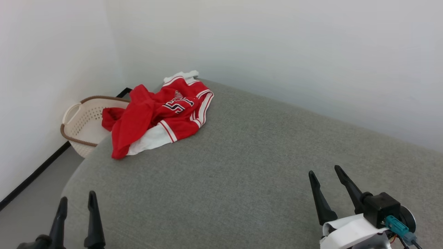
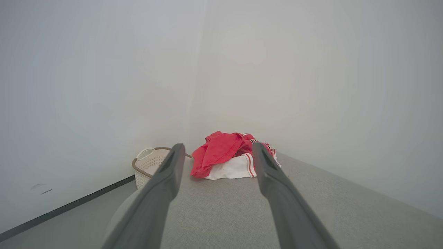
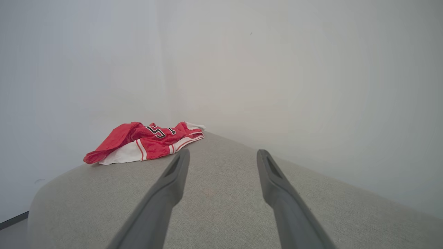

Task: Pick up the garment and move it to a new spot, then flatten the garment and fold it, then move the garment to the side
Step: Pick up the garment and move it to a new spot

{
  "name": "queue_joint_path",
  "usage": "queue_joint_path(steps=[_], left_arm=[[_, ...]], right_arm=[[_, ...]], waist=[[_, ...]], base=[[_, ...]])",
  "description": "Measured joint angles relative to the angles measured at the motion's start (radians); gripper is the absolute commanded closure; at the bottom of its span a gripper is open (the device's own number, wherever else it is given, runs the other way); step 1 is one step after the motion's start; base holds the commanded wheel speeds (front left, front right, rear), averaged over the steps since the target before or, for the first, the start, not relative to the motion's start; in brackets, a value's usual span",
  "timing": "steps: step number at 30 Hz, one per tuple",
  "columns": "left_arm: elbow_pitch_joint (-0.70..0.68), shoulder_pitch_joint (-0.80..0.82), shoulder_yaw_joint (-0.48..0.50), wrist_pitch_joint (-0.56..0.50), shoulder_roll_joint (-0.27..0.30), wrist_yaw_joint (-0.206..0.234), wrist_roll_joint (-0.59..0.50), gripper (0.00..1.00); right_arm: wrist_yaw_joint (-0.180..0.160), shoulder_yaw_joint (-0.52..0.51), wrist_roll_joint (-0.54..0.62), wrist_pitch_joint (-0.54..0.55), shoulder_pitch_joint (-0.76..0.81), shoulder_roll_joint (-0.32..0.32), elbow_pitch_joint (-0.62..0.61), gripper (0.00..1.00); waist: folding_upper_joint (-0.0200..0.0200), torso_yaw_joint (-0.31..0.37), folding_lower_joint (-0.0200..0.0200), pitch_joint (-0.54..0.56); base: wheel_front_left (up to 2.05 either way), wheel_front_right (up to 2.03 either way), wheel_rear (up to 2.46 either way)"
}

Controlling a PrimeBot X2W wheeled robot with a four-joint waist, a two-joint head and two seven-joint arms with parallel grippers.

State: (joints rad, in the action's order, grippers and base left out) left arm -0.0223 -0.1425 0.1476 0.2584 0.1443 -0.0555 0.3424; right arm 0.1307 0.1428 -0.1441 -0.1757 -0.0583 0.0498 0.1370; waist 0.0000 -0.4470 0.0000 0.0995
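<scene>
The garment [image 1: 162, 114], a red jersey with white sleeves, striped trim and black block lettering, lies crumpled at the far left corner of the grey cushioned surface [image 1: 242, 166]. One red end of it hangs over the edge toward a basket. In the left wrist view the garment [image 2: 225, 155] is straight ahead between the fingers, far off. The right wrist view has the garment [image 3: 145, 141] ahead and to the left. My left gripper [image 1: 77, 202] is open at the lower left, well short of the garment. My right gripper [image 1: 325, 173] is open at the lower right, empty.
A beige perforated basket [image 1: 84, 124] with a brown rim stands on the floor against the left wall, beside the surface's far left corner. White walls close the back and left. The grey floor [image 1: 31, 204] with a black baseboard runs along the left.
</scene>
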Motion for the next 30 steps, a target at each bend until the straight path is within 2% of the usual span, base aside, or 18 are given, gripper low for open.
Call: queue_joint_path(steps=[9, 18, 25, 30], left_arm=[[-0.007, 0.006, -0.007, -0.02, 0.001, 0.004, 0.012, 0.0], [-0.012, 0.118, -0.014, -0.103, 0.019, -0.006, 0.078, 0.0], [0.026, 0.292, -0.03, -0.208, 0.053, -0.029, 0.157, 0.0], [0.099, 0.472, -0.049, -0.304, 0.101, -0.046, 0.214, 0.0]], right_arm=[[0.0, 0.013, 0.005, -0.001, -0.018, 0.0, 0.022, 0.0], [0.0, 0.005, 0.032, 0.036, -0.041, 0.006, -0.006, 0.0], [0.0, -0.003, 0.044, 0.085, -0.077, 0.053, -0.072, 0.0], [0.0, -0.013, 0.052, 0.126, -0.086, 0.096, -0.132, 0.0]], waist=[[0.0, -0.018, 0.0, -0.02], [0.0, -0.034, 0.0, -0.052], [0.0, -0.047, 0.0, -0.118], [0.0, -0.058, 0.0, -0.18]], base=[[0.0, 0.0, 0.0], [0.0, 0.0, 0.0], [0.0, 0.0, 0.0], [0.0, 0.0, 0.0]])
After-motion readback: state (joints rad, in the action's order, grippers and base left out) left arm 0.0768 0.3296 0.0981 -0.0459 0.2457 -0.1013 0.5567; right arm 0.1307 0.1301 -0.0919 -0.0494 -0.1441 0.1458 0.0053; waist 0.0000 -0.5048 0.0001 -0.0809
